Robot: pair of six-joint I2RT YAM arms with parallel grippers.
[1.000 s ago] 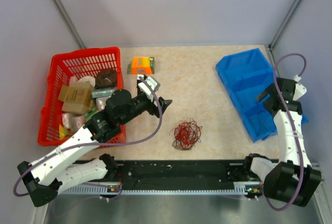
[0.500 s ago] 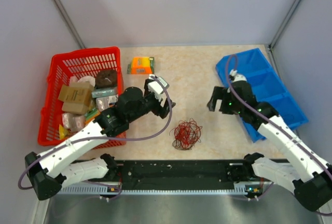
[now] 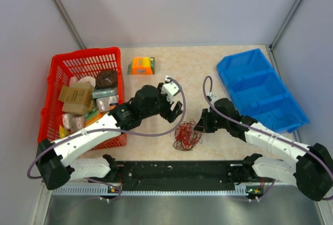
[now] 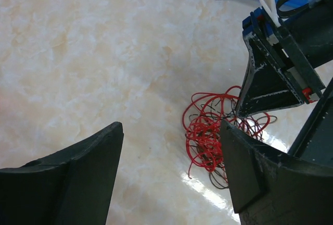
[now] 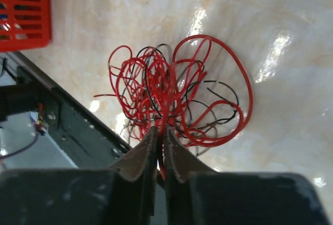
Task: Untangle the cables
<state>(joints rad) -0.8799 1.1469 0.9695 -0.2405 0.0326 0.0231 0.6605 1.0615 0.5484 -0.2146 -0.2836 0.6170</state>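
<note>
The cables [image 3: 186, 134] are a small tangle of thin red and dark wires lying on the table near its front edge. In the right wrist view the cables [image 5: 177, 92] run between the closed fingers of my right gripper [image 5: 160, 129], which is shut on a few red strands at the bundle's right side [image 3: 200, 123]. My left gripper [image 3: 177, 111] hovers just up-left of the bundle, open. In the left wrist view its wide-apart fingertips frame bare table, my left gripper [image 4: 170, 131] is empty, and the cables [image 4: 210, 131] lie by its right finger, under the right gripper [image 4: 265, 87].
A red basket [image 3: 56, 74] full of packets stands at the left. An orange box [image 3: 141, 65] lies at the back middle. A blue bin [image 3: 260, 84] sits at the right. The dark base rail [image 3: 177, 171] runs along the near edge just below the bundle.
My right arm swung from over the blue bin to the bundle and its jaws closed on the wires. My left gripper moved right, closer to the bundle, still open.
</note>
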